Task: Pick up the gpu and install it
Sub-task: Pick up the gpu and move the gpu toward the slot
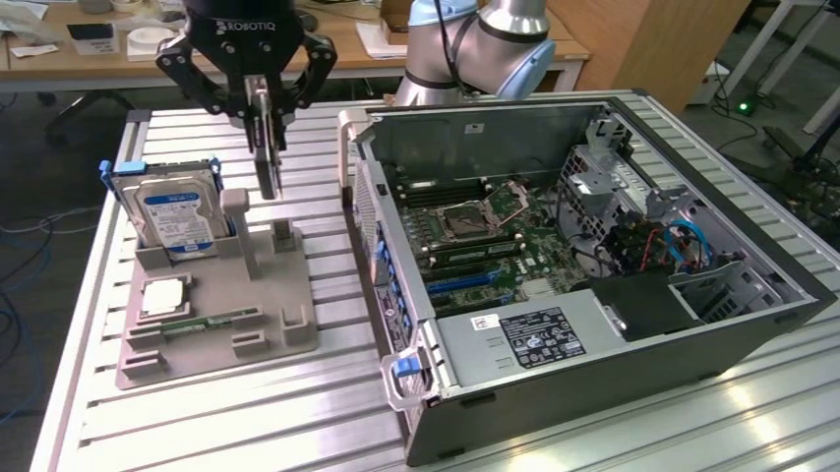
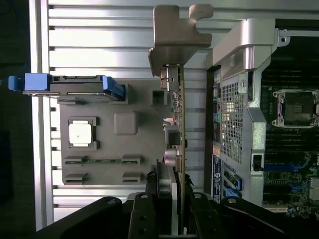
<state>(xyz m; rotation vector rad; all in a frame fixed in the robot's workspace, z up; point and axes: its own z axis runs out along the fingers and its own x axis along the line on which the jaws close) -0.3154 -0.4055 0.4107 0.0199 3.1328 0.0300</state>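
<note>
The gpu [image 1: 268,162] hung edge-down above the holder [image 1: 216,315], beside the open case [image 1: 735,324] — the gripper [image 1: 267,106] had its 2 fingers closed on the card's upper edge. It looked light, stiff and fragile — best held by the board's edge, clear of components.

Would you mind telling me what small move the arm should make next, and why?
Probably a short, level carry toward the exterior view's right. The jaws are shut on the gpu, which hangs edge-down and seems lifted clear of the grey holder. The open computer case with its motherboard lies on that side, and its near wall stands between.
</note>
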